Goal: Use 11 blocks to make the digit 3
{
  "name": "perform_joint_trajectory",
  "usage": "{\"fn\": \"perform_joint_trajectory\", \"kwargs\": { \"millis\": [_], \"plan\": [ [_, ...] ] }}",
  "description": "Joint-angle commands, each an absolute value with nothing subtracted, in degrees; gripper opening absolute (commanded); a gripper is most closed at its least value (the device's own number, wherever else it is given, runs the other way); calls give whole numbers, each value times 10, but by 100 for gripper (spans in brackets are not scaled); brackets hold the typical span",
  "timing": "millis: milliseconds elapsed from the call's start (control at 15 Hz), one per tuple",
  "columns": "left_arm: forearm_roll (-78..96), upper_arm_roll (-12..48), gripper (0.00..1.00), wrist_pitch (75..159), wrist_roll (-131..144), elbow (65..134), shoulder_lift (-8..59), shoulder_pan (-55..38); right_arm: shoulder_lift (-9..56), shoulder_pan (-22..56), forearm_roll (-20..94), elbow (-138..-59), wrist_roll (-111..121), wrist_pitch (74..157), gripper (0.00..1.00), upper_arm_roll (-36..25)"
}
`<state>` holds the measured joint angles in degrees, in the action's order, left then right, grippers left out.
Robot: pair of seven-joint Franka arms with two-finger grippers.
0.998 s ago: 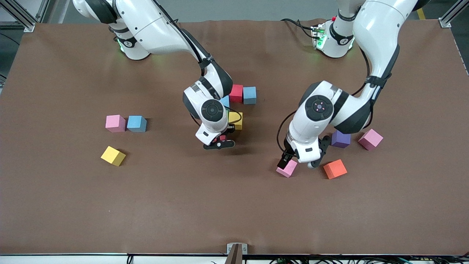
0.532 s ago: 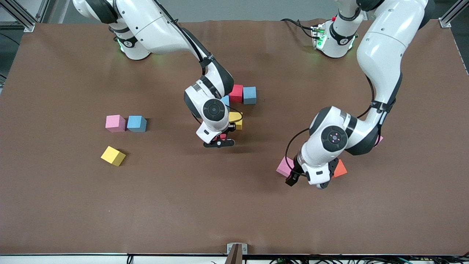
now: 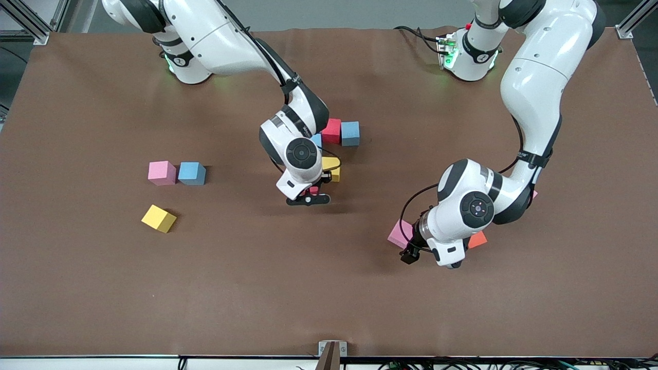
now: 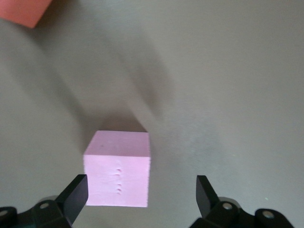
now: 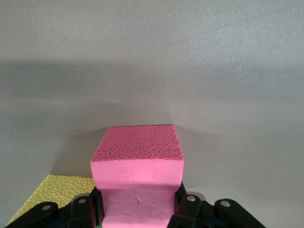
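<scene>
While the right gripper (image 3: 309, 197) clamps a red block (image 5: 137, 176) low over the table (image 3: 103, 282) beside a yellow block (image 3: 332, 167), the left gripper (image 4: 140, 199) hangs wide open above a pink block (image 4: 118, 173), which lies on the mat, with an orange block (image 3: 478, 239) just beside it. 2 more blocks, red (image 3: 331, 130) and blue (image 3: 350, 133), sit touching mid-table.

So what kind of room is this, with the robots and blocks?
Probably a robot lab. Two white arms are bolted to a brown table with metal frame posts at its corners, cables run to one base, and coloured foam blocks lie scattered about.
</scene>
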<state>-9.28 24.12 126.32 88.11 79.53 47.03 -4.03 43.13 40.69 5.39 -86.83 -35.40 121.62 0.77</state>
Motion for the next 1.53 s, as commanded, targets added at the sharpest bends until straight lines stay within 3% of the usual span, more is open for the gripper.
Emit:
{"fn": "perform_joint_trajectory", "kwargs": {
  "millis": [0,266,599,1065,1131,1331,1464],
  "plan": [
    [-81,236,100,1245,890,787,475,-47,426,403,61,-862,-363,1189,100,17],
    [-85,236,100,1245,888,787,489,-48,408,375,61,-802,-354,1104,100,17],
    [-91,236,100,1245,884,795,490,-50,336,282,55,-799,-222,1006,100,12],
    [-112,235,96,1245,887,805,498,-49,270,126,6,-893,-37,1000,100,10],
    [-113,235,90,1245,885,805,499,-49,265,103,-3,-910,-33,1018,100,10],
    [-112,236,54,1245,924,811,496,-49,240,39,-5,-982,-37,1113,100,9],
    [-113,236,39,1245,967,818,489,-48,236,9,-4,-1023,-38,1187,100,9]
  ]
}}
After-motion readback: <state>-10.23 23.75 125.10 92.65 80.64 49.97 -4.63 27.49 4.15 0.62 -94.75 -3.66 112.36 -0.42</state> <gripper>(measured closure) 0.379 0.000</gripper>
